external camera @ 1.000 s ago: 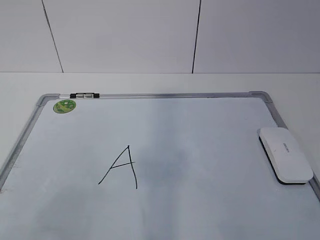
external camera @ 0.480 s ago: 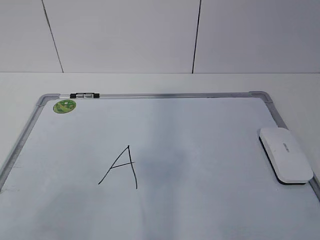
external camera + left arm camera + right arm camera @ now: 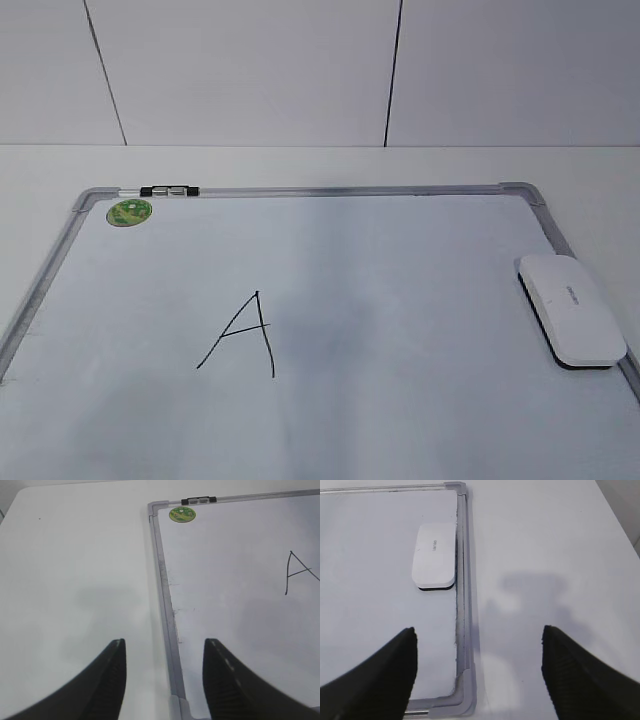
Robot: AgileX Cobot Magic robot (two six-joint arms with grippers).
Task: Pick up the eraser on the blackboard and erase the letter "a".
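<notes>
The eraser (image 3: 570, 310) lies flat at the right edge of the blackboard (image 3: 330, 189), white side up. It also shows in the right wrist view (image 3: 436, 555), ahead and left of my open, empty right gripper (image 3: 477, 630), which hovers over the board's near right corner. My left gripper (image 3: 164, 642) is open and empty over the board's left frame (image 3: 162, 580). No round lowercase "a" shows in any view. A pointed capital "A" (image 3: 240, 333) is drawn left of the board's middle. Neither gripper shows in the exterior view.
A round green sticker (image 3: 129, 211) sits in the board's far left corner, beside a black clip (image 3: 169, 190) on the top frame. The board lies on a white table (image 3: 300, 160) with a panelled wall behind.
</notes>
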